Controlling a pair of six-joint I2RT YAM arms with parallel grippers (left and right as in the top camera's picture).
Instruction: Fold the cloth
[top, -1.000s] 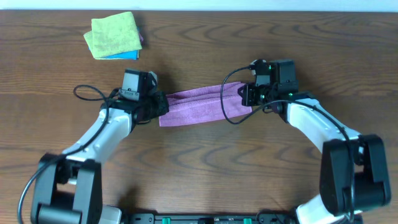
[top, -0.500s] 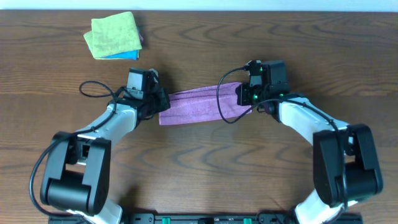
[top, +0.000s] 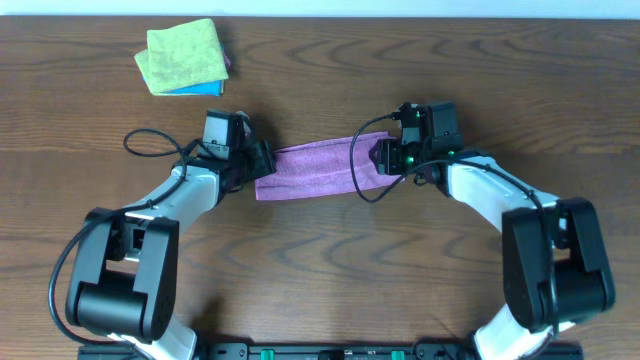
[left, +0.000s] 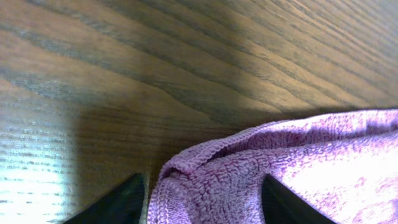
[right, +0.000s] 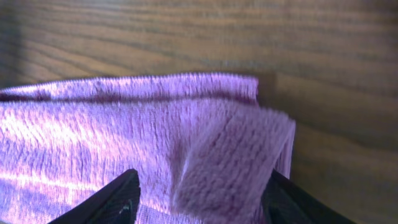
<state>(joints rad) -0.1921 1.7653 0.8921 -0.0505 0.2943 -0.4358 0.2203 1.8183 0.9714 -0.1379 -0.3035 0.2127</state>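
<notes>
Lilac cloth (top: 315, 170) lies mid-scene, long axis L-R, w/ my L gripper (top: 260, 160) at its left end, R gripper (top: 384, 157) at its right, equally near, jaws apart astride the edges, gripping nothing.

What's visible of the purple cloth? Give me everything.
The purple cloth is soft looped terry with a stitched hem. It lies on the wooden table as a long band, apparently folded lengthwise, running left to right. Its left end sits between the open fingers of the left gripper; its right end, one corner flipped over, sits between those of the right gripper. A black cable crosses above it.
</notes>
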